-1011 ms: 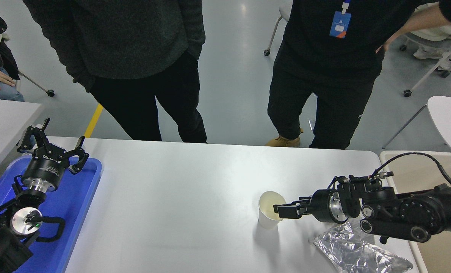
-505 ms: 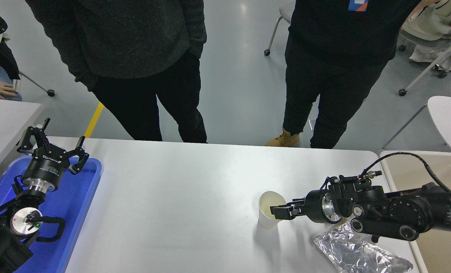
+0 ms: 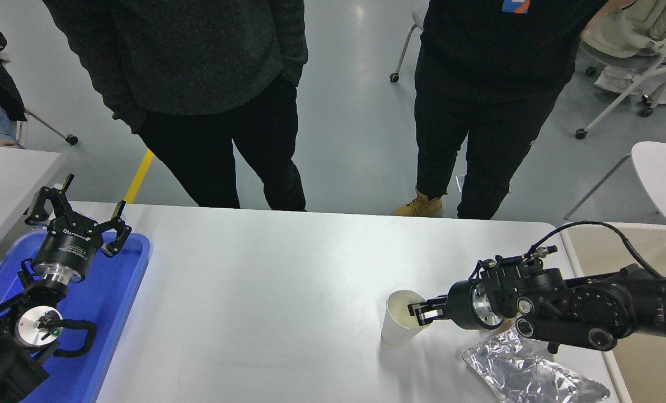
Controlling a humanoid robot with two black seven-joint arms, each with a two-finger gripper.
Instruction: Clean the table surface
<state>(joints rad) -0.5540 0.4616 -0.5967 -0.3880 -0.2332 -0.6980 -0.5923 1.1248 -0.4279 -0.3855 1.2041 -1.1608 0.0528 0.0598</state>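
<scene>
Head view: right tool (image 3: 418, 313) pinches tilted paper cup (image 3: 398, 326).

One paper cup (image 3: 401, 323), one foil bag (image 3: 529, 372), one blue tray (image 3: 109, 291), two standing people (image 3: 198, 84).

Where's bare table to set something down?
The table is bare between the blue tray and the paper cup. It is crowded at the right: right gripper at the cup's rim, foil bag beside.
</scene>
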